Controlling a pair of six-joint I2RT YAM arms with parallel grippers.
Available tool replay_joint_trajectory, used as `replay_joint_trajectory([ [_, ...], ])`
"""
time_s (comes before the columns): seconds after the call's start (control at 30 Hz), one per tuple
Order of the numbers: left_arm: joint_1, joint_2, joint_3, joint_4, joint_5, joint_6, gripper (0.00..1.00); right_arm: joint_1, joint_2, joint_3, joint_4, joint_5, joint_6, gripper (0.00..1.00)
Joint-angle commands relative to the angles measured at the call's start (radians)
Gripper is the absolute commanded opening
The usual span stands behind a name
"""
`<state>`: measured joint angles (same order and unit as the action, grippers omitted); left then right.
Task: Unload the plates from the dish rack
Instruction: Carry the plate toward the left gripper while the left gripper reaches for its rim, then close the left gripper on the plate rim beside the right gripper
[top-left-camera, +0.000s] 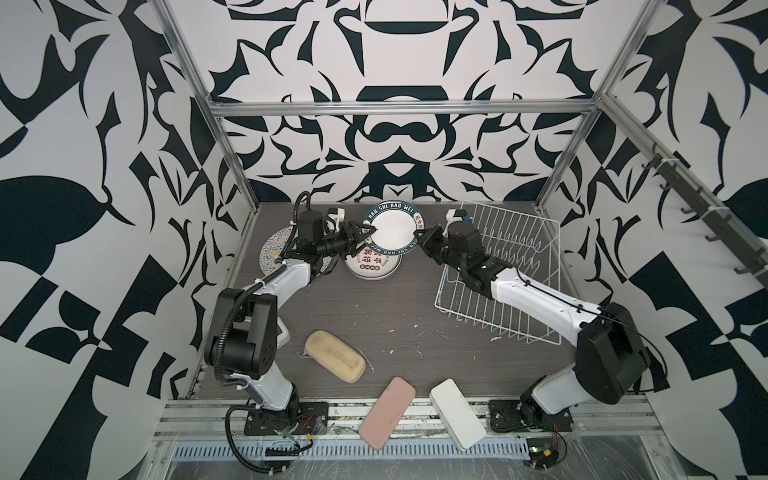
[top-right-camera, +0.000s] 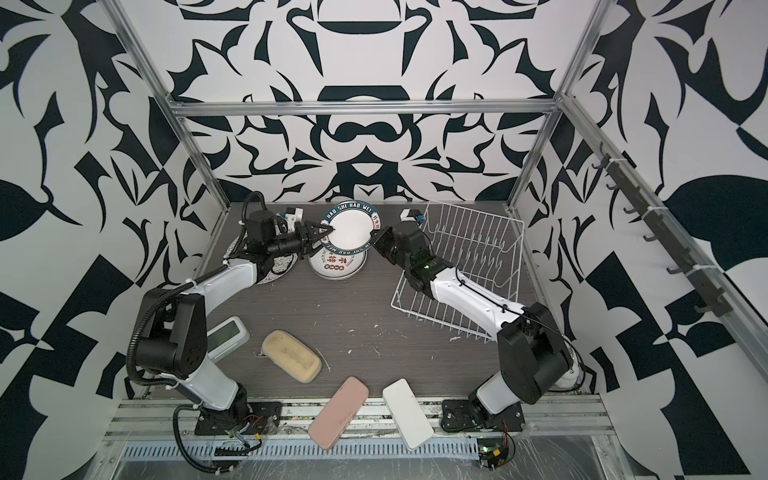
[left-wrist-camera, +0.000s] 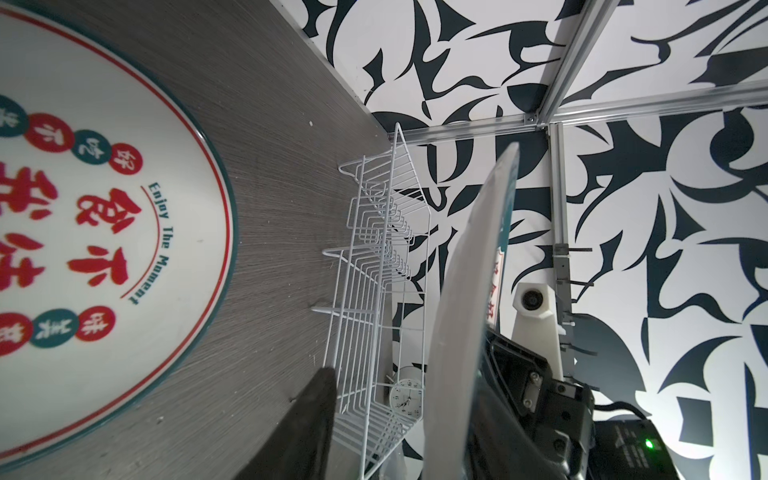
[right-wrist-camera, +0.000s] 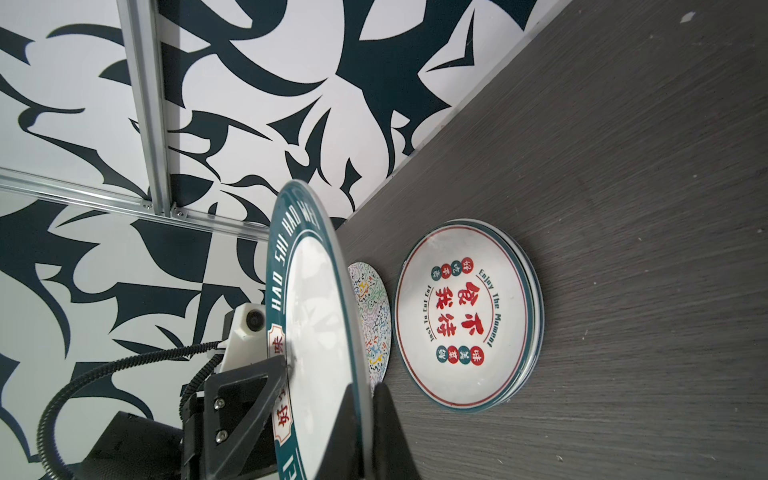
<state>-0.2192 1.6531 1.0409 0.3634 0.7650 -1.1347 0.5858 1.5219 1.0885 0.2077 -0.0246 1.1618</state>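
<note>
Plate with dark lettered rim (top-left-camera: 390, 226) up off the table (top-left-camera: 395, 307) toward the back, tilted with its face to the front, hanging between the two arms. Right gripper (top-left-camera: 417, 238) pinched tight on its right rim, a finger on either side of the edge in the right wrist view. Left gripper (top-left-camera: 370, 235) at the opposite rim, jaws spread astride the edge: one finger against the printed face, a clear gap between the other finger and the white back in the left wrist view, so no grip there. Just below and in front, stack of red-character plates (top-left-camera: 372, 266) flat on the table, face up. Squiggle plate (top-left-camera: 272, 249) flat farther left, partly under the left arm. Dish rack (top-left-camera: 523, 249) on the right of the table, near the held plate but apart from it, right forearm stretched across it. Along the front edge, well apart from the plates: beige pad (top-left-camera: 334, 355), pink pad (top-left-camera: 386, 411) and white pad (top-left-camera: 457, 413).
</note>
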Motion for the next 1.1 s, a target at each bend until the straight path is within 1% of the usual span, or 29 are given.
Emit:
replay_joint_trajectory([
  [0.0, -0.003, 0.015, -0.01, 0.037, 0.015, -0.009, 0.46, 0.0, -0.013, 0.008, 0.092, -0.018, 0.013, 0.0],
  [0.27, -0.003, 0.025, -0.012, 0.067, 0.022, -0.028, 0.35, 0.0, -0.008, 0.016, 0.084, -0.035, 0.007, 0.0],
  [0.5, -0.003, 0.028, -0.018, 0.08, 0.021, -0.034, 0.23, 0.0, -0.006, 0.018, 0.081, -0.037, 0.006, 0.0],
  [0.67, -0.004, 0.028, -0.017, 0.087, 0.023, -0.039, 0.18, 0.0, -0.006, 0.016, 0.079, -0.038, 0.006, 0.0],
  [0.8, -0.003, 0.03, -0.017, 0.092, 0.024, -0.04, 0.11, -0.001, -0.009, 0.017, 0.072, -0.037, -0.001, 0.0],
  [0.97, -0.004, 0.032, -0.021, 0.102, 0.024, -0.045, 0.04, -0.001, -0.012, 0.017, 0.062, -0.034, -0.01, 0.0],
  [1.07, -0.003, 0.032, -0.022, 0.113, 0.025, -0.051, 0.01, -0.003, -0.011, 0.017, 0.059, -0.034, -0.01, 0.0],
])
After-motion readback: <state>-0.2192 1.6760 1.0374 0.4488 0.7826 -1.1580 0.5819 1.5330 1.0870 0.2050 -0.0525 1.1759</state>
